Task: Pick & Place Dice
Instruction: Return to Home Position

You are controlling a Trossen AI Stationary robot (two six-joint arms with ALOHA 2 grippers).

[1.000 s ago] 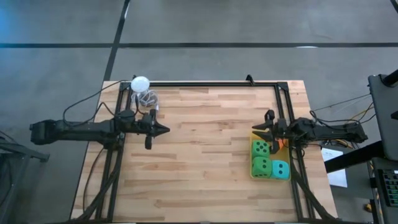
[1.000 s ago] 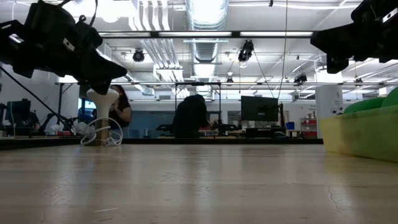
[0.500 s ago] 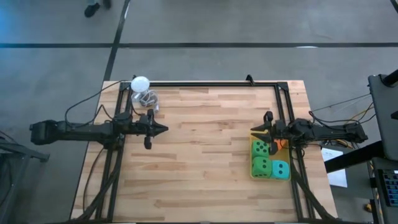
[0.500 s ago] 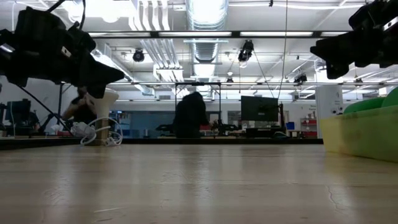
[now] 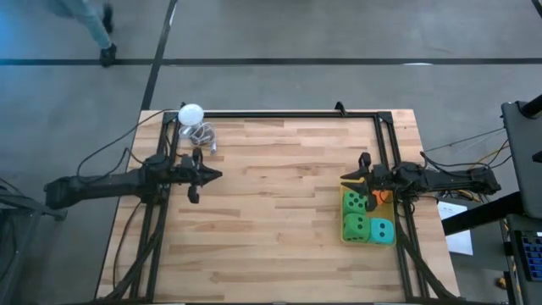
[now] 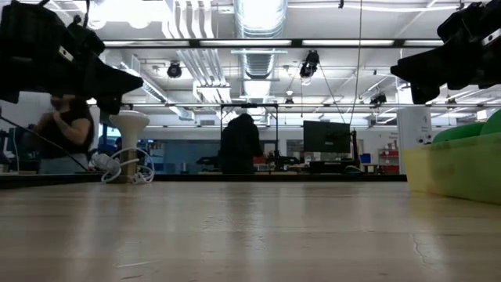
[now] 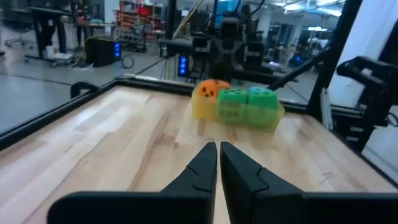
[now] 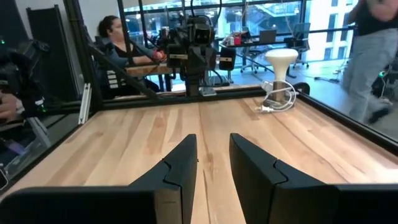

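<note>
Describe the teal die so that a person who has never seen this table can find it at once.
Seen from above, the wooden table has a yellow bin at its right edge. The teal die lies in that bin's lower right corner, beside a bright green die. No other die in the bin is blue-green.

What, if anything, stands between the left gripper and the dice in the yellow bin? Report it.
Nothing visible does. Only bare table lies between the left gripper, shut, and the yellow bin holding the dice. The right gripper, open, hangs raised at the bin's corner, off that line.
</note>
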